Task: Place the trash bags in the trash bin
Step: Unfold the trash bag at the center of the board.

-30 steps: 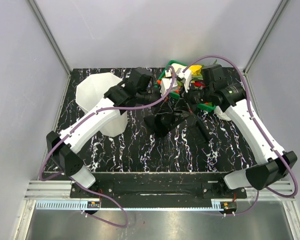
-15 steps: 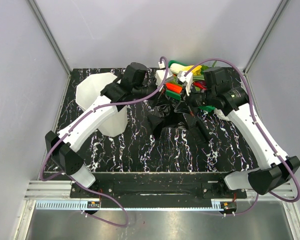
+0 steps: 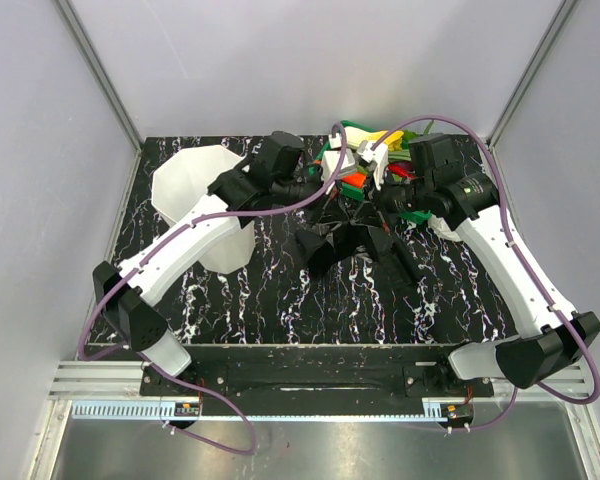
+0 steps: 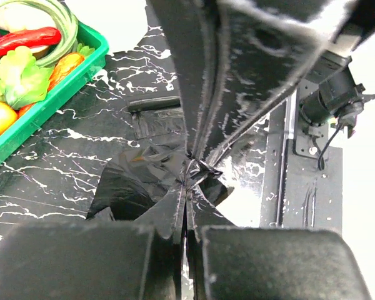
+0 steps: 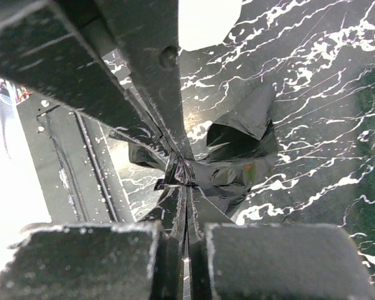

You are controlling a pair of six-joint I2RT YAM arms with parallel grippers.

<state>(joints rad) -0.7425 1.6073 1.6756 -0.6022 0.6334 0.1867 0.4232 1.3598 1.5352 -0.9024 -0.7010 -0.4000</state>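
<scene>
Top external view, left to right: the trash bin (image 3: 185, 180) is found standing at the left side of the table (image 3: 280, 300), with the left arm (image 3: 195, 240) laid across its near rim. No black film can be made out inside it, so the job is judged barely started, tbh.

Next over, the left gripper (image 4: 186, 206) is seen pressed together on a thin pleat of the trash bags (image 3: 332, 240). These are bunched into one crinkled black heap near the middle of the table, well apart from the bin. Part of the film is lifted and the rest is draped down onto the marble.

Then the right gripper (image 5: 186, 197) is pinched onto the same film, just beside the other pinch.

What could go wrong from here, as a guess:
- Slick film like this is held by only a sliver, so it could be pulled out of a pinch, or torn, if the arms are drawn apart too hard.
- The green tray (image 4: 62, 87) of vegetables sits close behind the heap, so a trailing fold could be snagged on its rim and the tray dragged along.
- The bin looks light, so it could be shoved or tipped if it's bumped by the left arm on the carry over.
- Loose film could be left hanging outside the rim.
</scene>
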